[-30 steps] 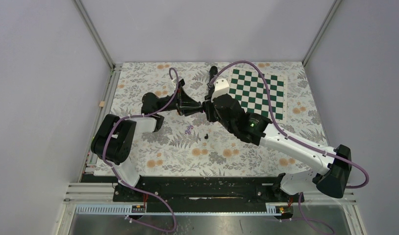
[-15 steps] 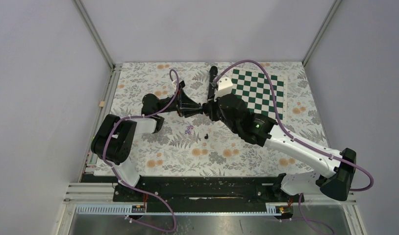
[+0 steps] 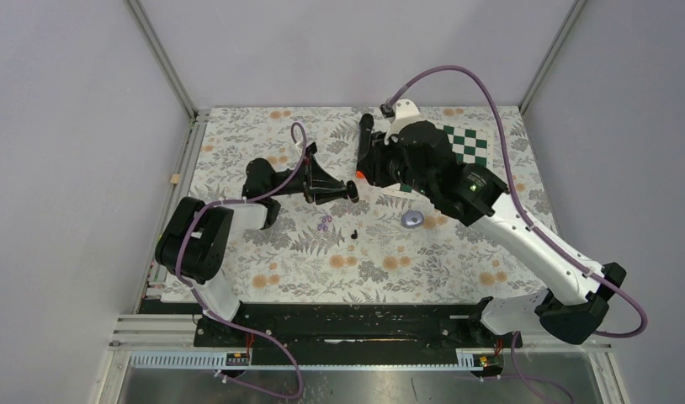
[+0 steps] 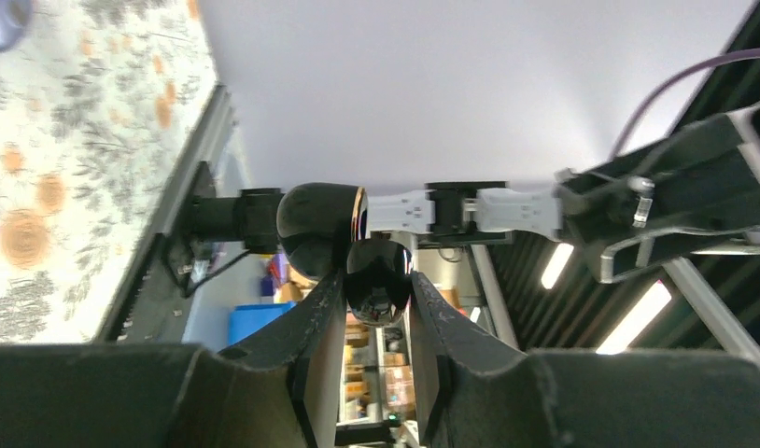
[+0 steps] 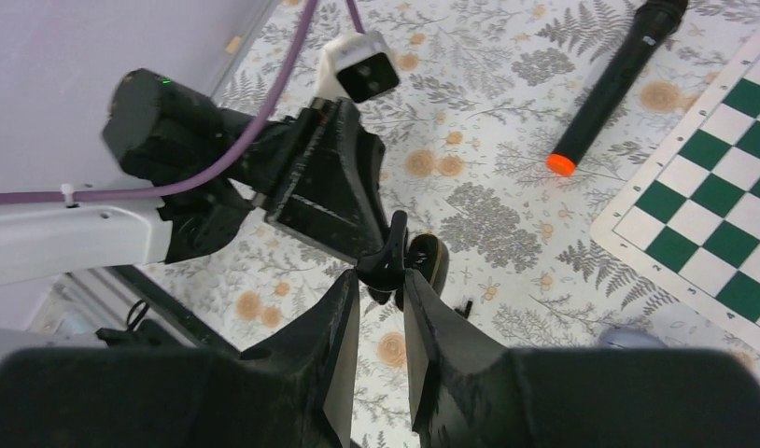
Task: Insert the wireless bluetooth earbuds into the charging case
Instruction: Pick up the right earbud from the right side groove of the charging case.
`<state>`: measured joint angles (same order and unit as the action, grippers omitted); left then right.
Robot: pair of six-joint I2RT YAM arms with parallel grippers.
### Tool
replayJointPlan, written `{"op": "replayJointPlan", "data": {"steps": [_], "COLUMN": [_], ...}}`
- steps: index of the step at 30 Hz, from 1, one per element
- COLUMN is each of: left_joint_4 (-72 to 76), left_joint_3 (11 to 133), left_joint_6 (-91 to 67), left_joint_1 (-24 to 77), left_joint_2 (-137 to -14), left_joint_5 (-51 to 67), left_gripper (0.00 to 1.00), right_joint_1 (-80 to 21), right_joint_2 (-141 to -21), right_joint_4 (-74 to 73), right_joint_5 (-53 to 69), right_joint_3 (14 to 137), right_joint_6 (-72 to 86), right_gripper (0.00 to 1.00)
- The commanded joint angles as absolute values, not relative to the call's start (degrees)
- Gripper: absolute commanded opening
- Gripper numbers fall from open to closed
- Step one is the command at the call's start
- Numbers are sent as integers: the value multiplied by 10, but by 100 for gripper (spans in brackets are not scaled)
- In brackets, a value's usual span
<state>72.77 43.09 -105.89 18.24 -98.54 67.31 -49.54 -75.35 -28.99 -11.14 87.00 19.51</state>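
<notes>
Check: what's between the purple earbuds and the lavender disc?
In the top view, only a black earbud lies between the purple earbuds and lavender disc.

Room near you, crowding at the far middle

Your left gripper [image 3: 349, 191] is held well above the table and points right, jaws closed on the black case [image 5: 427, 262]. Your right gripper [image 5: 381, 273] hangs above and behind it with a black earbud held between the jaws, and a push along its fingers meets the left gripper and the case. Just behind, the microphone [image 3: 365, 135] lies on the table, orange end toward you, with the checkered mat [image 3: 472, 150] to its right. Near the left gripper the purple earbuds [image 3: 324, 223], the other black earbud [image 3: 354, 234] and a pale purple disc [image 3: 412, 219] lie apart from each other. Between them is bare flowered table [image 3: 390, 278] where you can pass. The purple cable [image 3: 298, 139] arches over the left wrist.
</notes>
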Motion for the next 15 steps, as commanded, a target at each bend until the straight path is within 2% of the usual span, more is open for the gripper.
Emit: {"op": "replayJointPlan", "data": {"steps": [1,5,6,15], "left_joint_4": [529,66,12,-50], "left_joint_3": [450,556,574,608], "left_joint_6": [-898,-582,-537,-487], "left_joint_1": [179,179,179,175], "left_joint_2": [-932,-870,-865,-867], "left_joint_5": [683,644,640,708], "left_gripper": [0,0,0,0], "right_joint_1": [-474,-441,-437,-386], "right_joint_2": [-783,-808,-813,-850], "right_joint_4": [-376,-403,-409,-423], "right_joint_5": [-18,58,71,221], "right_joint_3": [931,963,971,986], "right_joint_6": [216,221,221,226], "right_gripper": [9,9,9,11]}}
